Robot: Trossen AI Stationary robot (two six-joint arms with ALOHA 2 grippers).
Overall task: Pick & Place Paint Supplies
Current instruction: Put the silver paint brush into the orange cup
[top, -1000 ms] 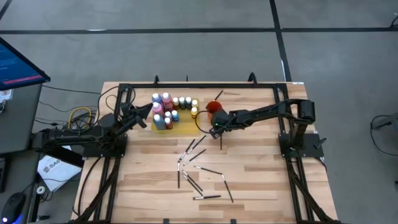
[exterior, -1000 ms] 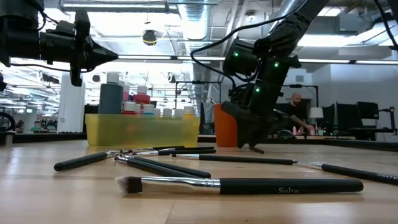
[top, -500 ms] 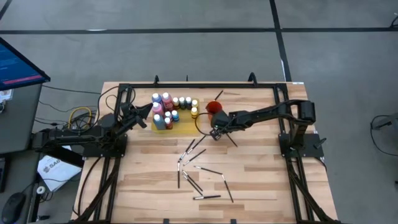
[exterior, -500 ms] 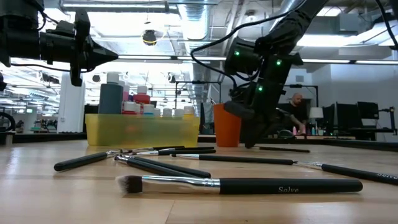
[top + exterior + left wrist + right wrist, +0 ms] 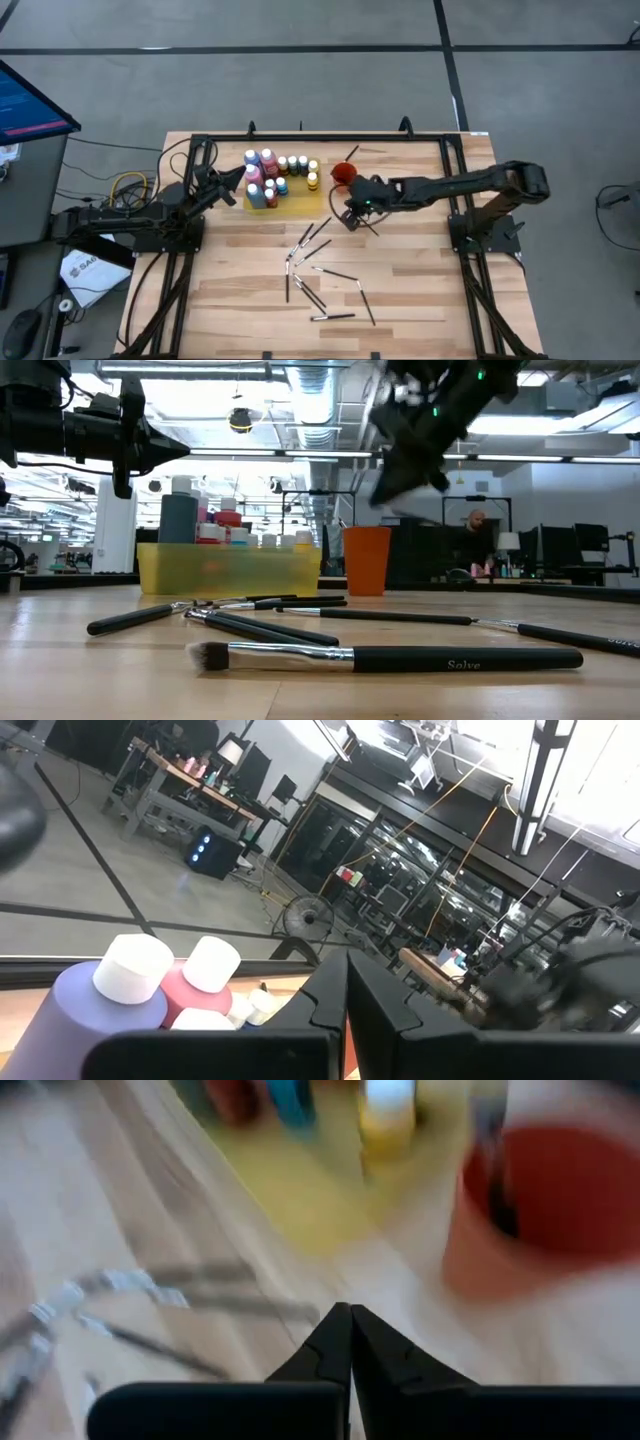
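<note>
My right gripper (image 5: pixel 350 214) hangs shut above the table, just in front of the orange-red cup (image 5: pixel 343 173). A thin dark brush (image 5: pixel 368 226) runs from its fingers toward the near right. In the low view this gripper (image 5: pixel 398 478) is a blur high over the wood. Several more brushes (image 5: pixel 320 265) lie scattered on the table. Paint bottles (image 5: pixel 268 172) with pale caps stand on the yellow mat (image 5: pixel 295 203). My left gripper (image 5: pixel 240 180) waits shut beside the bottles, touching nothing. My right gripper is shut on the brush at its end nearest the cup (image 5: pixel 357 218). The fingers slant down from the table's right side. The brush sticks out from them toward the near right. The low view shows no brush on the wood below, so it seems lifted clear.
A dark brush (image 5: pixel 350 153) stands in the orange-red cup. The black frame rail (image 5: pixel 320 138) runs along the far edge. Bare wood lies near the table's front and right of the scattered brushes.
My right gripper has risen well above the table and tipped less steeply. The brush that lay beside it on the wood has gone up with it.
</note>
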